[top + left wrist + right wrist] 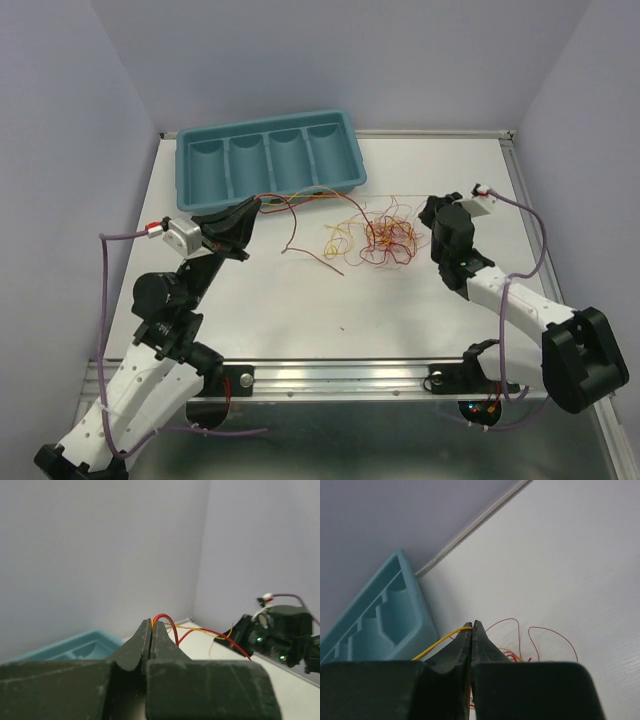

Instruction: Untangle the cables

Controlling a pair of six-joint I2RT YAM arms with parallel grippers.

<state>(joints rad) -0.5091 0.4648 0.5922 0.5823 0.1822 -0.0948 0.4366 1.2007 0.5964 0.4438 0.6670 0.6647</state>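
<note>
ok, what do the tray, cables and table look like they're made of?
Tray: likely moulded plastic; teal, smooth, soft sheen, rounded compartments.
Cables: thin flexible wire with red, yellow or orange coating, holding curly loops; core not visible.
Table: white, matte, faint grain in the right wrist view; laminate or painted board, can't tell.

My left gripper point(152, 628) pinches the cables point(168, 618) (red and yellow strands), with a teal tray point(80, 647) beyond on the left.
</note>
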